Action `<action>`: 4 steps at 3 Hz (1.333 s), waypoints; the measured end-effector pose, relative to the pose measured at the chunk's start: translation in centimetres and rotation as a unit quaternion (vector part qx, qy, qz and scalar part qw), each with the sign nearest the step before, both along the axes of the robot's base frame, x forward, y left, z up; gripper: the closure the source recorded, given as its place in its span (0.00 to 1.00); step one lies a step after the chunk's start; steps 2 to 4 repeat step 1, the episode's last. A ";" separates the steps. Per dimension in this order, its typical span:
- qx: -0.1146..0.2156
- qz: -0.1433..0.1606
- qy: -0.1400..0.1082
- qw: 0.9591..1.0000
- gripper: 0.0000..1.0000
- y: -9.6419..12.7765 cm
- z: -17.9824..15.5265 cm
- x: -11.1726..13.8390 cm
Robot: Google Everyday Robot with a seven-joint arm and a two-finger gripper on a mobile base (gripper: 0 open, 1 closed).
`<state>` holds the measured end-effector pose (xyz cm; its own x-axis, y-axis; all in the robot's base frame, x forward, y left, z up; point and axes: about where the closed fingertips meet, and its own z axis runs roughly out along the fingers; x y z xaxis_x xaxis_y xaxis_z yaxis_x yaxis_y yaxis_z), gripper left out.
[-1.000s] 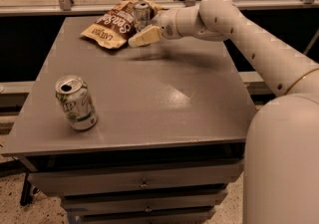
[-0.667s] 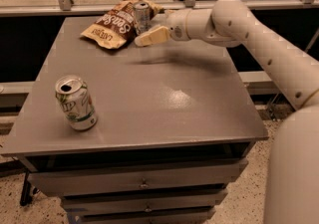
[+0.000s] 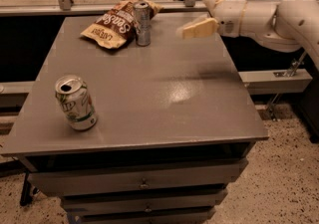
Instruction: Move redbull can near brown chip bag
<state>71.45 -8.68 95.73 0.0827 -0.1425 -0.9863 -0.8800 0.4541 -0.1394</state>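
The redbull can (image 3: 142,24) is seen standing upright at the far edge of the table (image 3: 174,93), its long axis vertical and its silver top pointed up. It is set just beside the right end of the chip bag (image 3: 115,24), touching or nearly touching it; which of the two cannot be told. The bag is laid flat, its long axis running on a slant from near-left to far-right, with the lettering turned upward.

The gripper (image 3: 194,14) is held above the far right part of the table, apart from the can, with its fingers (image 3: 199,28) spread and nothing grasped between them. The arm is stretched in from the right edge of the view.

Compared with a second ago, the gripper has been drawn back to the right: then it was close against the can, and now a clear gap is seen between them. The can and bag have been left where they were. A white-and-green can (image 3: 76,102) remains upright near the front left corner, well apart from the others.
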 end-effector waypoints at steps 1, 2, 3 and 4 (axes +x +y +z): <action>-0.002 0.010 0.000 1.000 0.00 -0.3 0.0 -0.7; -0.002 0.010 0.000 1.000 0.00 -0.3 0.0 -0.7; -0.002 0.010 0.000 1.000 0.00 -0.3 0.0 -0.7; -0.002 0.010 0.000 1.000 0.00 -0.3 0.0 -0.7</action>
